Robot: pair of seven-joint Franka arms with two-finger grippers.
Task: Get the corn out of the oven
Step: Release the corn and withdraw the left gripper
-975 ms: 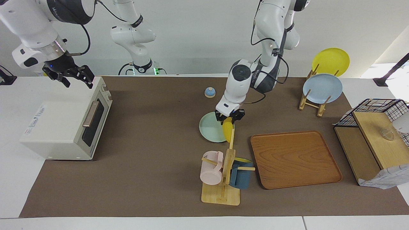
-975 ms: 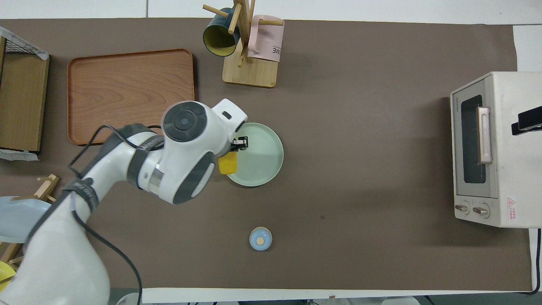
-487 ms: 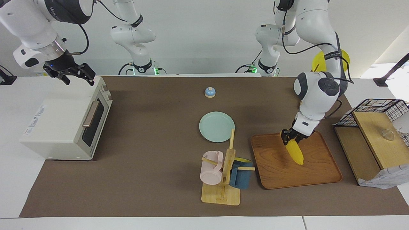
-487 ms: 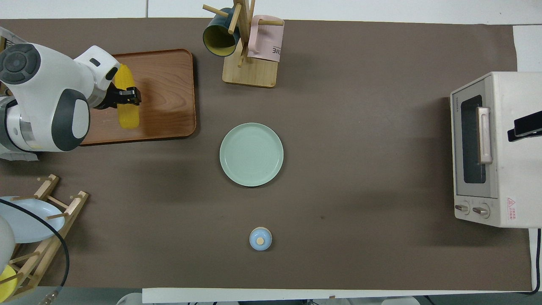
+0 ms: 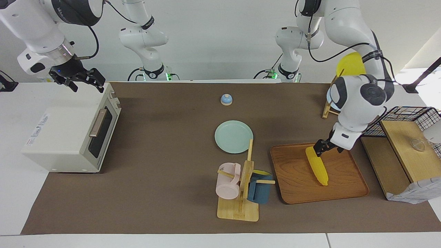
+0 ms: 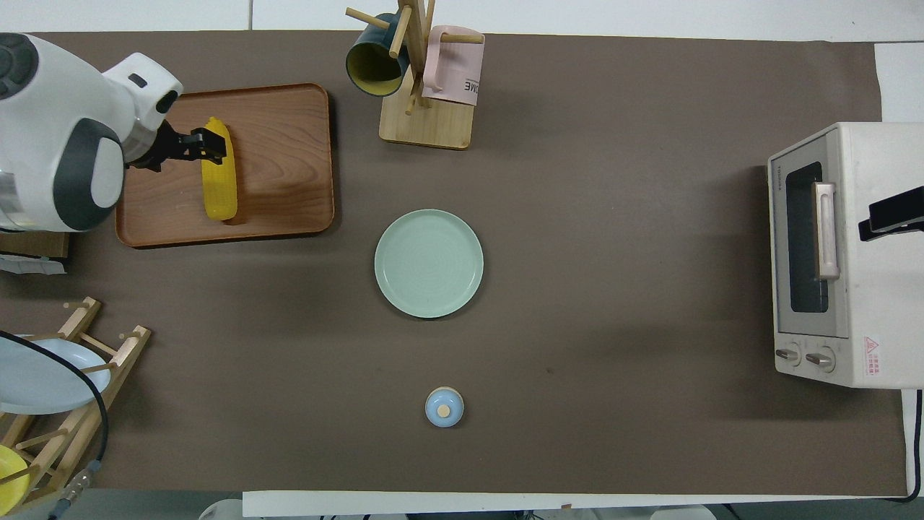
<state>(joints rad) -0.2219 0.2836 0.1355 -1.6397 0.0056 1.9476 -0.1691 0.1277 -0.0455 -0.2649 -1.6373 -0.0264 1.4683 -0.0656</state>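
Observation:
The yellow corn (image 5: 317,167) lies on the wooden tray (image 5: 344,189), also seen in the overhead view as corn (image 6: 219,180) on the tray (image 6: 281,166). My left gripper (image 5: 319,151) hangs just above the corn, fingers apart, not holding it; the overhead view shows the left gripper (image 6: 202,141) over the corn. The cream oven (image 5: 62,137) stands at the right arm's end of the table with its door shut. My right gripper (image 5: 77,81) hovers open over the oven's top; only its dark edge (image 6: 891,217) shows overhead above the oven (image 6: 866,180).
A pale green plate (image 5: 233,136) lies mid-table. A mug tree (image 5: 243,182) holds a pink and a blue mug beside the tray. A small blue bell (image 5: 226,99) sits nearer the robots. A plate rack (image 5: 334,110) and a wire-basket shelf (image 5: 403,144) stand at the left arm's end.
The left arm carried the corn from over the green plate to the tray, set it down and let go. The right gripper stayed over the oven.

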